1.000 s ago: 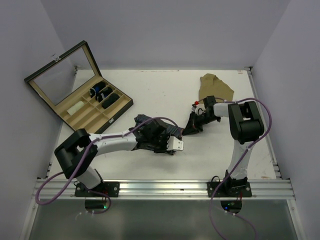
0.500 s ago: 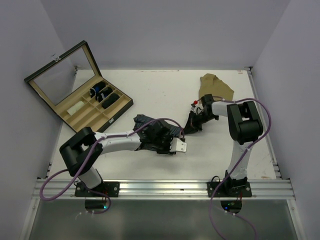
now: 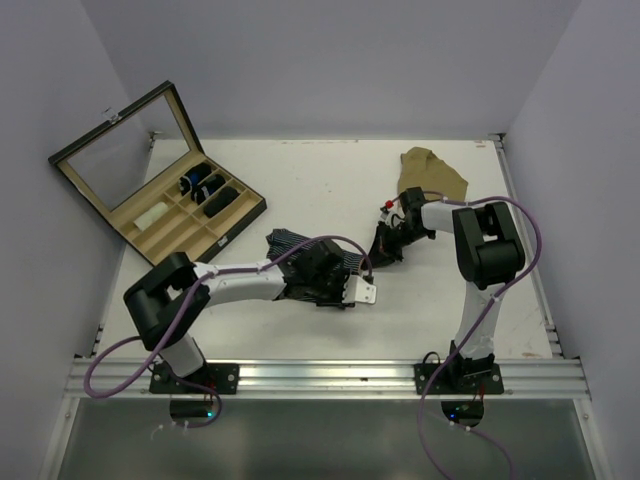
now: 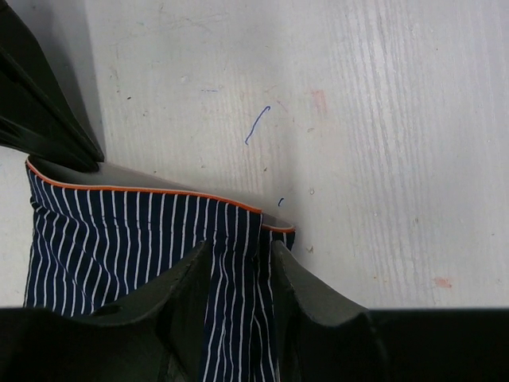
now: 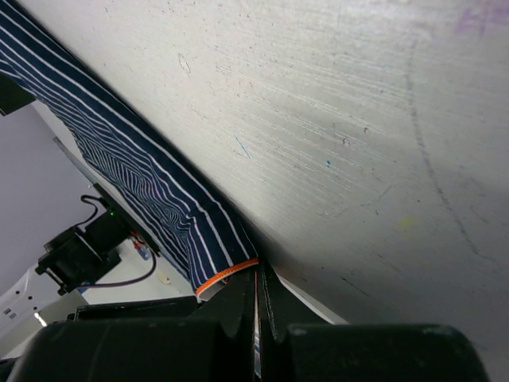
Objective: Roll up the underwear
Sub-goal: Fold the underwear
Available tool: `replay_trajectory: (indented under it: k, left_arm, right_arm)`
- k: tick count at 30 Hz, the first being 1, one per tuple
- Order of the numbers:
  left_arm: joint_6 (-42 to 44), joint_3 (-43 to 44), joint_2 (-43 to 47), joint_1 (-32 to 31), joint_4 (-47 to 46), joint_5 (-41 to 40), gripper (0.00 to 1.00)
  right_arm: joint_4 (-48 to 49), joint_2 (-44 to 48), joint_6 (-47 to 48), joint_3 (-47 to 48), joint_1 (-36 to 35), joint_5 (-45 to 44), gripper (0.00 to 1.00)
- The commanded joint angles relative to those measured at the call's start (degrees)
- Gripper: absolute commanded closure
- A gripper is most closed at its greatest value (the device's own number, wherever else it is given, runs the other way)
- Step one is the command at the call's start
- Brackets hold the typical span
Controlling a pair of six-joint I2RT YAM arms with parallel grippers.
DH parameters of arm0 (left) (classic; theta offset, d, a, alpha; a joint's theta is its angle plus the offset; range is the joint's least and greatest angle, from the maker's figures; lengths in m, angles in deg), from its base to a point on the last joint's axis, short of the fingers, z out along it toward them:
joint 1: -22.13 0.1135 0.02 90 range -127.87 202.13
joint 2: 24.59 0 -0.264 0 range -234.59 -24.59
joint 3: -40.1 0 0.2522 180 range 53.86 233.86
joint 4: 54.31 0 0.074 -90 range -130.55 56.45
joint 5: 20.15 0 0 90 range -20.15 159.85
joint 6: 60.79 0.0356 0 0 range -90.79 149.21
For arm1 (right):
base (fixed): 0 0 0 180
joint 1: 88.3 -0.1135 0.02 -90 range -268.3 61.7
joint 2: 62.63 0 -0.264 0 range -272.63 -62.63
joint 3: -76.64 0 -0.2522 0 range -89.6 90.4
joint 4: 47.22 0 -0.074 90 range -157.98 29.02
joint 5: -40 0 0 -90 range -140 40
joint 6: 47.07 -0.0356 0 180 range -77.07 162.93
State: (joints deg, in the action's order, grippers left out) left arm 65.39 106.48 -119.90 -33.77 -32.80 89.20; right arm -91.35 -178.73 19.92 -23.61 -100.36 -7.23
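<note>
The underwear (image 3: 286,241) is navy with thin white stripes and an orange-trimmed waistband, lying mid-table and partly hidden under my left arm. My left gripper (image 3: 348,278) is low over it. In the left wrist view the left gripper (image 4: 238,256) is closing on a bunched fold of the underwear (image 4: 119,239), and the cloth fills the gap between both fingers (image 4: 187,290). My right gripper (image 3: 386,248) sits at the cloth's right end. In the right wrist view the right gripper (image 5: 258,278) is shut on the waistband edge of the underwear (image 5: 151,171).
An open black box (image 3: 215,230) with a glass lid stands at the back left, with dark rolls (image 3: 203,185) and a white roll (image 3: 150,217) in its compartments. A tan cloth (image 3: 432,172) lies at the back right, near the right arm's elbow.
My left gripper has slid a little to the right over the underwear and narrowed on the fold. My right gripper has shut on the waistband edge and drawn slightly back.
</note>
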Motion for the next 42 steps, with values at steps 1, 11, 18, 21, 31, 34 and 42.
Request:
replay_trajectory:
  k: [1,11,18,21,31,34,42]
  left_arm:
    - [0.9,1.6,-0.6,-0.5,-2.5,1.6,0.62]
    - [3.0,-0.3,0.6,-0.6,-1.4,0.2,0.92]
    - [3.5,-1.2,2.1,-0.6,0.1,0.6,1.00]
    - [3.5,-1.3,3.2,-0.6,1.6,1.6,1.00]
    - [3.0,-3.4,4.5,-0.7,2.0,2.3,1.00]
    - [2.5,-3.7,4.8,-0.7,2.1,2.8,1.00]
    - [0.4,-4.2,1.3,-0.9,-0.8,4.0,1.00]
  right_arm:
    - [1.9,-4.0,2.3,-0.9,-0.4,-16.1,1.00]
    - [1.5,-4.9,2.8,-0.3,-0.4,-15.8,1.00]
    - [1.3,-5.2,3.1,-0.2,-0.3,-16.2,1.00]
    - [1.2,-5.4,3.1,0.0,-0.3,-16.4,1.00]
    - [1.1,-5.5,3.1,0.1,-0.3,-16.7,1.00]
    - [1.0,-5.5,3.2,0.1,-0.3,-16.5,1.00]
    - [1.2,-4.8,3.5,0.1,-0.3,-15.9,1.00]
